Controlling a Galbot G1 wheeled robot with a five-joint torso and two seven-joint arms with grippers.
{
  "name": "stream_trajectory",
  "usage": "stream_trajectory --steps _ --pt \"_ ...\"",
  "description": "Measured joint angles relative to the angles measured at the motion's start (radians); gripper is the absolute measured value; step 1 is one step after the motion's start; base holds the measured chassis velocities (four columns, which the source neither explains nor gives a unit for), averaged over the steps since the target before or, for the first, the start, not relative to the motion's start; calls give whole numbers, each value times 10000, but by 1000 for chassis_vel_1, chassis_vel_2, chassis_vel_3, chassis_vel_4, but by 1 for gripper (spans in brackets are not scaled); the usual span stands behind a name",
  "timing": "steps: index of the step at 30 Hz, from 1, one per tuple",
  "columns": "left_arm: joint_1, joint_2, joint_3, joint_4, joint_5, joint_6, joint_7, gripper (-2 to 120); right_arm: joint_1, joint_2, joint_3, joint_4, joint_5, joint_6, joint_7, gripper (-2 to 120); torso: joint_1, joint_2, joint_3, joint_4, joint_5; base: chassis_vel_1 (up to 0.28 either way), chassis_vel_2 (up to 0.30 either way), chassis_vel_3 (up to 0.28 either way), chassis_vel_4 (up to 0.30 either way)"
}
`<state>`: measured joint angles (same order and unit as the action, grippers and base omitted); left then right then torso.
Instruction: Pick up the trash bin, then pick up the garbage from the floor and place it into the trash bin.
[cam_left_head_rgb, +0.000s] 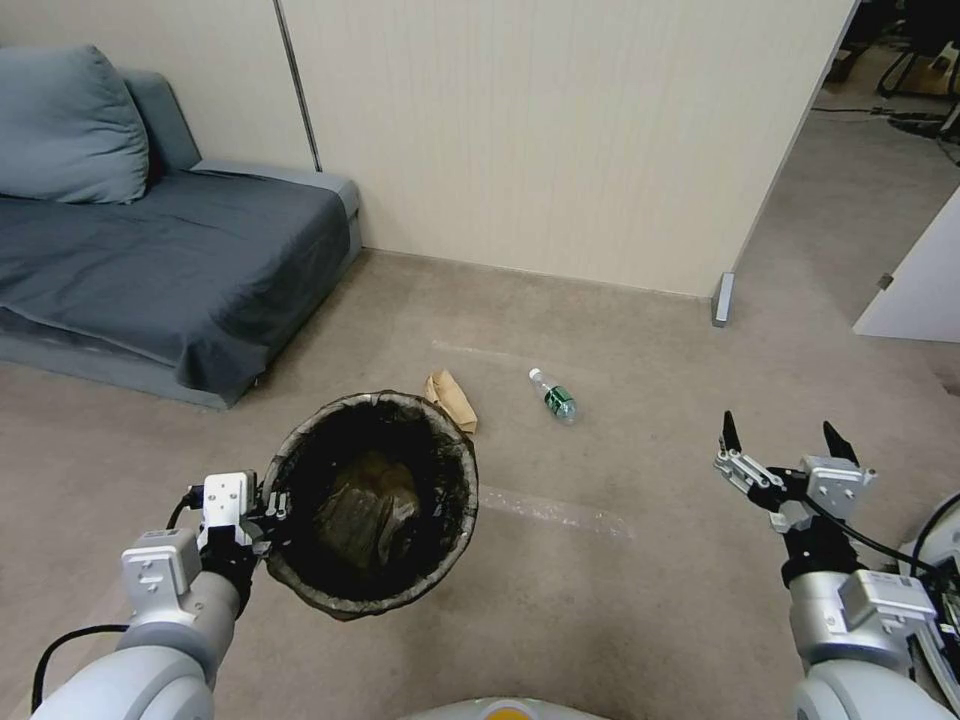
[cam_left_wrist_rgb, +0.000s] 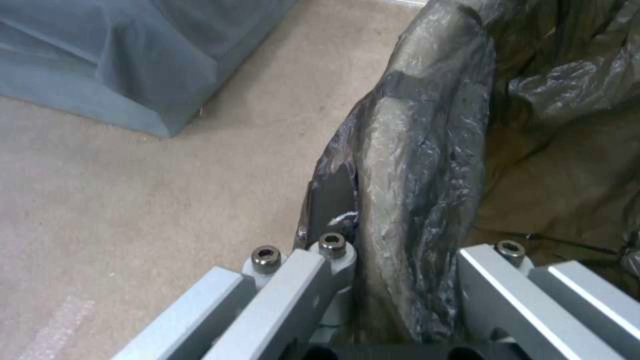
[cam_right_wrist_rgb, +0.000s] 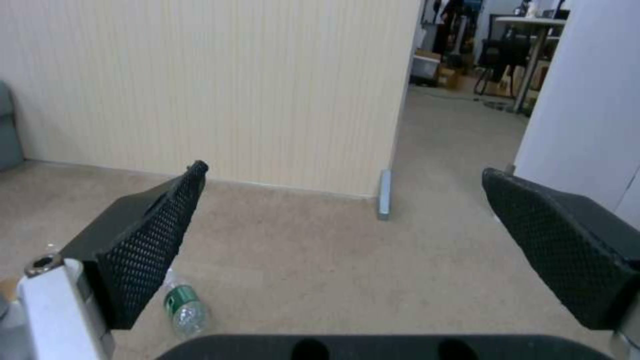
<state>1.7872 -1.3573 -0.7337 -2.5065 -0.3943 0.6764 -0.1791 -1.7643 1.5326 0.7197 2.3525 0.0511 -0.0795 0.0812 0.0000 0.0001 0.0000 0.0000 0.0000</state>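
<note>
Left gripper (cam_left_head_rgb: 268, 518): lower left of the head view, fingers clamped on the lined rim of the trash bin (cam_left_head_rgb: 400, 592), one inside, one outside.
Trash bin: held lower centre, dark liner, crumpled brown paper inside.
Right gripper (cam_left_head_rgb: 782, 445): lower right, fingers spread wide, holding nothing, above the carpet (cam_left_head_rgb: 620, 600).
Bottle (cam_left_head_rgb: 553, 396): lying on the carpet at centre, well apart from both grippers.
Brown paper bag (cam_left_head_rgb: 451, 398): on the floor just beyond the bin's rim.

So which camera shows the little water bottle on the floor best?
The head view: the whole clear plastic bottle with the green label lies on the carpet, cap to base. The right wrist view shows it partly hidden behind a black finger of the open right hand. The left wrist view looks at the bin's liner.
</note>
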Motion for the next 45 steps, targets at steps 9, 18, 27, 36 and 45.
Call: stream_trajectory --steps 9,18,27,36,45 --pt "-188 198 -2 38 187 -29 126 2 228 -39 4 -138 -5 -167 0 100 0 0 0 -1 0 0 0 0 0" --pt "-276 176 17 50 190 46 189 2 129 -53 20 20 -11 -167 9 100 0 0 0 -1 0 8 10 14 8" --pt "-280 132 35 58 189 71 208 2 128 -48 3 68 -28 -166 15 100 0 0 0 1 0 53 61 67 65" --pt "-289 141 56 64 174 29 183 2 135 -15 0 50 -34 -152 17 100 1 -1 0 0 0 64 67 75 59" --pt "-289 156 61 64 193 -44 149 2 135 14 -7 28 -44 -69 -201 100 1 0 0 -3 0 35 22 22 34"
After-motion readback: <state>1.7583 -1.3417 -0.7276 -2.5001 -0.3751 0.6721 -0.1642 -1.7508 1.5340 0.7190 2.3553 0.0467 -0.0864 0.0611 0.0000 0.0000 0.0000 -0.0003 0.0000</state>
